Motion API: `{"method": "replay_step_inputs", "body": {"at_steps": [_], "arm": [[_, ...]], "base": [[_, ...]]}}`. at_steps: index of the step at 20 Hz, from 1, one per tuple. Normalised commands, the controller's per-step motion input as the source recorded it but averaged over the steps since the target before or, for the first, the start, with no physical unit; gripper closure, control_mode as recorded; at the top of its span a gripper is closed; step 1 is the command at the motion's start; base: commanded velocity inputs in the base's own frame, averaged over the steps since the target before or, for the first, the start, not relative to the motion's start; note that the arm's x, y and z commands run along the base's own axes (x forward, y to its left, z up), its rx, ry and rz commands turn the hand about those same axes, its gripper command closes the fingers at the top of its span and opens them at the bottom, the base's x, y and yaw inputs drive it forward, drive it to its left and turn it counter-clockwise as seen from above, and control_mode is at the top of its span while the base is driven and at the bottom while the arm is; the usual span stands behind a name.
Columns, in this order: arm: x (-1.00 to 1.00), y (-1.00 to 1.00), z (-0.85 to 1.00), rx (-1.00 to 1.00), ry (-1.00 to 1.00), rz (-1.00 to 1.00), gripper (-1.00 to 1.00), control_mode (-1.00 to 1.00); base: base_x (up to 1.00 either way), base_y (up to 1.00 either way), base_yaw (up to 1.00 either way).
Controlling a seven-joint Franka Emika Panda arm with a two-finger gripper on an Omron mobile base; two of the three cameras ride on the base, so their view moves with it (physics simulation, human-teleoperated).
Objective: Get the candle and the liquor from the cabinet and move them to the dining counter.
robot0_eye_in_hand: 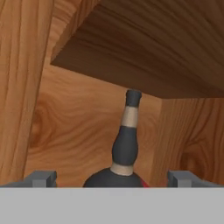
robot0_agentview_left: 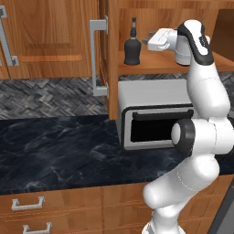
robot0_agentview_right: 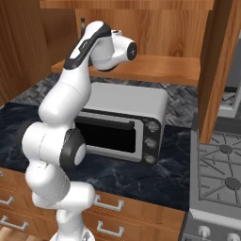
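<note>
Liquor bottle point(robot0_agentview_left: 132, 48) upright on open cabinet point(robot0_agentview_left: 151, 64) shelf, upper centre of left base view, gripper point(robot0_eye_in_hand: 112, 179) spread open facing it, toaster oven point(robot0_agentview_left: 155, 114) below on bench point(robot0_agentview_left: 55, 146).

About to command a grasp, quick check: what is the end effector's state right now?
End effector: open, holding nothing; its fingertips stand apart, still short of the liquor inside the cabinet.

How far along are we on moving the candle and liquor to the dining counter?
Early. Done: the cabinet door stands open and the arm has reached the shelf. In hand: the open gripper faces the liquor bottle, which stands upright on the cabinet shelf, ungrasped, fingertips either side of it in the hand view. Left: grasp and carry the bottle, then the candle; nothing is delivered yet.
</note>
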Motion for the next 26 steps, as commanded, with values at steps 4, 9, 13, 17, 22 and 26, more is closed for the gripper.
{"method": "replay_step_inputs", "body": {"at_steps": [4,9,13,17,22,26], "arm": [[0.36,0.01,0.00,0.00,0.01,0.00,-1.00,-1.00],[0.31,0.03,0.00,0.00,0.00,0.00,-1.00,-1.00],[0.12,0.08,0.00,-0.01,0.00,0.01,-1.00,-1.00],[0.00,0.21,0.01,-0.03,0.00,0.03,-1.00,-1.00],[0.08,0.19,0.05,-0.01,0.00,0.04,-1.00,-1.00],[0.14,0.14,0.02,0.00,0.00,0.03,-1.00,-1.00]], "base": [[0.00,0.00,0.00],[0.00,0.00,0.00],[0.00,0.00,0.00],[0.00,0.00,0.00],[0.00,0.00,0.00],[0.00,0.00,0.00]]}}
